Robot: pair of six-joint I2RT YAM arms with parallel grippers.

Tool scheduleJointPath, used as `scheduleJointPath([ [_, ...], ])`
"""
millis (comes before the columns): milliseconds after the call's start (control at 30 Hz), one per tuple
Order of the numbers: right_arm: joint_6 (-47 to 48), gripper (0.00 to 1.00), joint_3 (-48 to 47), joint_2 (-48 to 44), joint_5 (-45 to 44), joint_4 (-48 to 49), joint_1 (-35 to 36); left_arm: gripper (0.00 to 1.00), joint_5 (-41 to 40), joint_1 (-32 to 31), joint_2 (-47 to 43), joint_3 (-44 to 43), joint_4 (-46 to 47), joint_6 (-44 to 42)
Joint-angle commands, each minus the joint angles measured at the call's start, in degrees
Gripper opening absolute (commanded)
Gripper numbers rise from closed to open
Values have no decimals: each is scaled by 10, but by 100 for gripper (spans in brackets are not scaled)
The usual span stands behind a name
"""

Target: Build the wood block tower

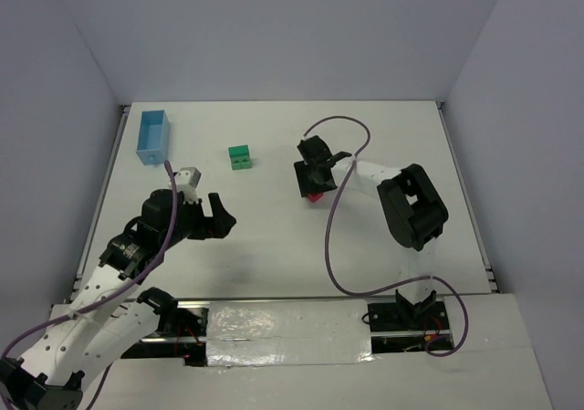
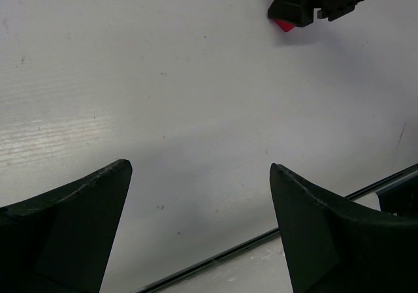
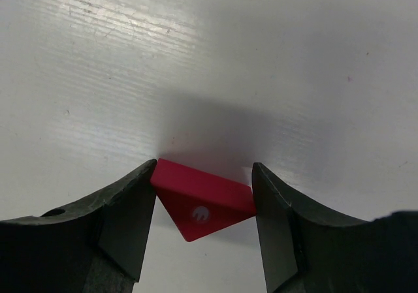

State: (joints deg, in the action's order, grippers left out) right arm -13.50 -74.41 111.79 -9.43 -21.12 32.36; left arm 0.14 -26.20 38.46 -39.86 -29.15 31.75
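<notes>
The red triangular roof piece (image 3: 206,201) sits between the fingers of my right gripper (image 3: 204,175), and both jaws touch its ends. In the top view the right gripper (image 1: 311,187) is at the table's middle right, with a bit of the red piece (image 1: 315,196) showing under it. Green blocks (image 1: 240,157) stand together to its left, apart from both grippers. My left gripper (image 1: 220,215) is open and empty, high over bare table at the middle left. In the left wrist view its jaws (image 2: 199,170) stand wide apart, and the red piece (image 2: 285,25) shows far off.
A light blue rectangular box (image 1: 152,136) lies at the far left of the table. White walls close in the back and sides. A metal rail (image 1: 283,302) runs along the near edge by the arm bases. A purple cable (image 1: 333,236) loops off the right arm.
</notes>
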Motion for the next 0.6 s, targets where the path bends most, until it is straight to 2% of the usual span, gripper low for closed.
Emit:
scheduleJointPath([
  [0, 8, 52, 23, -52, 7, 8, -1, 99, 7, -3, 4, -4, 18, -1],
  [133, 28, 27, 27, -58, 30, 15, 0, 99, 19, -3, 3, -2, 24, 3],
  [167, 30, 25, 29, -62, 36, 20, 1, 99, 21, -3, 1, 1, 27, 5],
  [333, 47, 23, 68, -111, 50, 65, 25, 99, 58, -3, -13, 21, 54, 26],
  [400, 67, 23, 95, -151, 66, 100, 39, 99, 105, -3, -22, 41, 93, 48],
  [500, 127, 23, 139, -209, 65, 149, 97, 100, 167, -3, -27, 57, 151, 92],
  [567, 169, 23, 163, -247, 46, 186, 152, 99, 179, -3, -35, 59, 170, 137],
])
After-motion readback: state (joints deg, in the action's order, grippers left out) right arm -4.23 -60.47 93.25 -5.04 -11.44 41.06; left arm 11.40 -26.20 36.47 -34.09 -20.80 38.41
